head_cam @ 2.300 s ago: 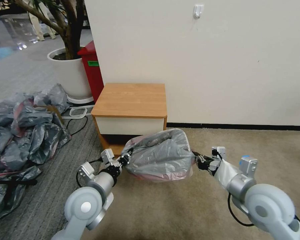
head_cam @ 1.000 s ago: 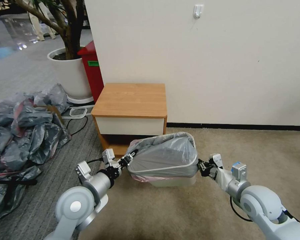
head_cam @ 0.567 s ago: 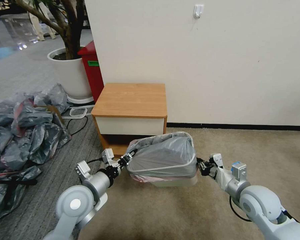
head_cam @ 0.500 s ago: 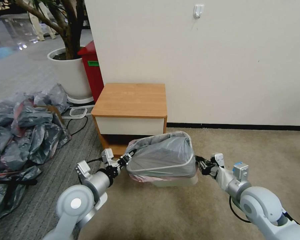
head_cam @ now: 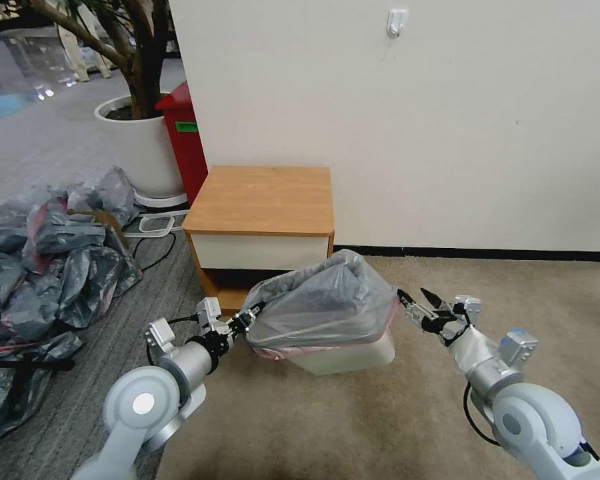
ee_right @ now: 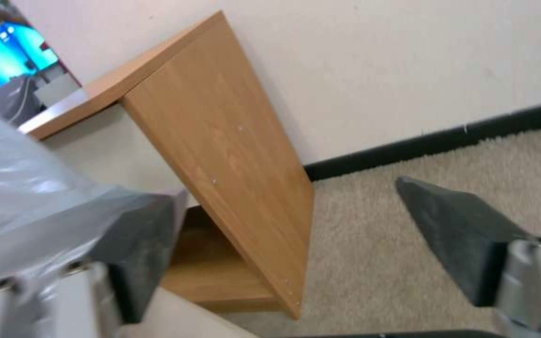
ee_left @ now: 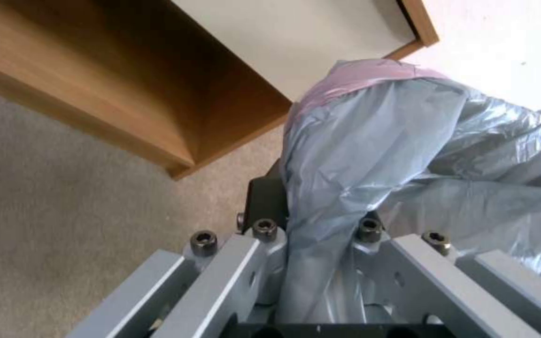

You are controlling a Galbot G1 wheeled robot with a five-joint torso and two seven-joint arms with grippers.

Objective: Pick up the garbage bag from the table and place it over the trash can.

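Left gripper (head_cam: 241, 321): clamped on the garbage bag (head_cam: 320, 303) at its left edge; the left wrist view shows film bunched between the jaws.
Right gripper (head_cam: 421, 308): jaws spread wide, empty, just beside the bag.
Progress: bag draped over the trash can (head_cam: 343, 355); right side apparently seated, left unreleased.
Table (head_cam: 263, 200): bare, behind.

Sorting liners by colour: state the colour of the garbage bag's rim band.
Pink, on the grey garbage bag; clearest in the left wrist view.

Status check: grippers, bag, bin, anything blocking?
Left gripper clamped on garbage bag. Right gripper open beside it, holding nothing. Bag draped over trash can, which looks tilted. Table close behind.
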